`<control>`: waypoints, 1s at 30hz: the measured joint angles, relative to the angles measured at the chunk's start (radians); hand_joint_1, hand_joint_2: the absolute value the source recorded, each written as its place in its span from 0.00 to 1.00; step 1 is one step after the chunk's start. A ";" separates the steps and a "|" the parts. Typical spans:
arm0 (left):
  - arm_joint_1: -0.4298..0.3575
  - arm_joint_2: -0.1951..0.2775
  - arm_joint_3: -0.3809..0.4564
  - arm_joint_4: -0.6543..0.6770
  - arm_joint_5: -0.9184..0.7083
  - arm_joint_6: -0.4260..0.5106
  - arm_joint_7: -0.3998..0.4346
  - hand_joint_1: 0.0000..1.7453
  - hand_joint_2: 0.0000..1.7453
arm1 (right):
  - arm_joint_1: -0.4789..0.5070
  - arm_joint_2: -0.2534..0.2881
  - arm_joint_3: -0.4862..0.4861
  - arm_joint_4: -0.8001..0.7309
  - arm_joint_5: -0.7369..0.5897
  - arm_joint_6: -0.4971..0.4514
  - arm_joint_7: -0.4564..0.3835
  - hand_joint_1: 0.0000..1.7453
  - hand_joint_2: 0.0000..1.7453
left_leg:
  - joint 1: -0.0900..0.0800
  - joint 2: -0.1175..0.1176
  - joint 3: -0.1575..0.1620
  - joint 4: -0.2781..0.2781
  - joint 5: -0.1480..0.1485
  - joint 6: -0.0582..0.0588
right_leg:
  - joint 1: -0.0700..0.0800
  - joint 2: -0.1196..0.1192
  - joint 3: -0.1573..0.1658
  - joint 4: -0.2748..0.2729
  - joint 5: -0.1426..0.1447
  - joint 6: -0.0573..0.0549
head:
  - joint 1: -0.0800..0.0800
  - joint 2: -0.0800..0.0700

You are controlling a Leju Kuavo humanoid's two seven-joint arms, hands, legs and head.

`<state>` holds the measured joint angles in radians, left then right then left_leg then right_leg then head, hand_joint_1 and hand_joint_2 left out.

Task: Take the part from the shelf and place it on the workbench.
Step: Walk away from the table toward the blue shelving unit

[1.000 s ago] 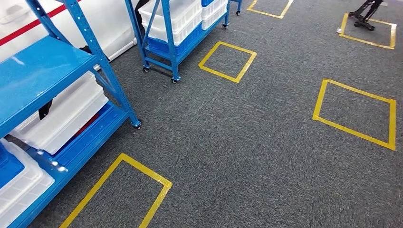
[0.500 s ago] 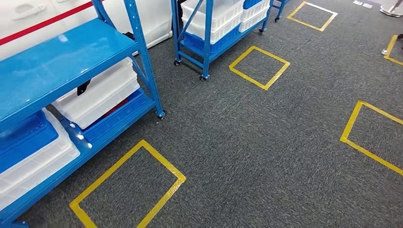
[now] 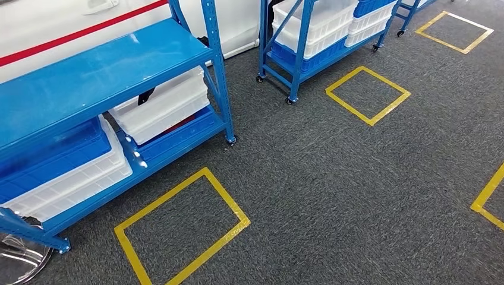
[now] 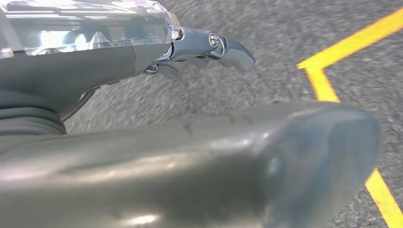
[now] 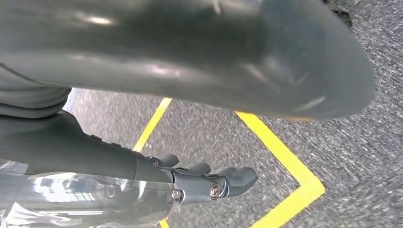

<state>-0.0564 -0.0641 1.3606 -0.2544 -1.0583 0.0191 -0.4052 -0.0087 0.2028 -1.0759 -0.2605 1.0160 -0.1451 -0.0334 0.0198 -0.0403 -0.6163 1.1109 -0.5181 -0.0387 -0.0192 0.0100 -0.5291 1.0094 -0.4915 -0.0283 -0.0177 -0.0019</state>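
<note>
Left hand (image 4: 199, 118) and right hand (image 5: 190, 85) both open, holding nothing, above grey carpet floor (image 3: 333, 178). Blue metal shelf (image 3: 101, 71) with white plastic bins (image 3: 163, 107) nearby.

The blue shelf (image 3: 101, 71) is running off the frame at nine o'clock; a dark item (image 3: 146, 96) in its white bin (image 3: 163, 107) is staying too small to identify.

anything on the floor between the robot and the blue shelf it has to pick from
Nothing visible does. In the head view the grey carpet up to the near blue shelf carries only a flat yellow tape square. Both hands hang over the carpet, left hand and right hand, holding nothing. The part itself cannot be made out.
</note>
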 joint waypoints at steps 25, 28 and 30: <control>-0.001 -0.003 0.001 -0.001 -0.002 -0.007 0.007 0.00 0.00 | -0.003 -0.003 -0.012 0.004 0.045 0.000 0.005 0.00 0.00 | -0.008 -0.049 0.069 -0.113 0.069 0.046 | -0.005 0.044 -0.026 0.068 -0.018 0.043 | 0.003 0.000; -0.001 -0.004 0.001 -0.001 -0.003 -0.009 0.007 0.00 0.00 | -0.006 -0.003 -0.015 0.004 0.047 0.001 0.006 0.00 0.00 | -0.008 -0.080 0.057 -0.110 0.073 0.026 | -0.001 0.055 -0.008 0.017 -0.003 0.032 | 0.002 0.000; 0.002 -0.003 0.002 -0.001 -0.004 -0.009 0.007 0.00 0.00 | -0.008 -0.004 -0.016 0.004 0.048 0.002 0.006 0.00 0.00 | -0.006 -0.077 0.049 -0.104 0.069 0.015 | -0.002 0.030 -0.007 0.013 0.001 0.017 | 0.001 0.000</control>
<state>-0.0544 -0.0675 1.3622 -0.2556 -1.0620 0.0096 -0.3981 -0.0163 0.1991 -1.0915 -0.2560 1.0637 -0.1429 -0.0274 0.0134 -0.1174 -0.5674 1.0071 -0.4489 -0.0236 -0.0208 0.0404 -0.5364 1.0220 -0.4902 -0.0116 -0.0166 -0.0019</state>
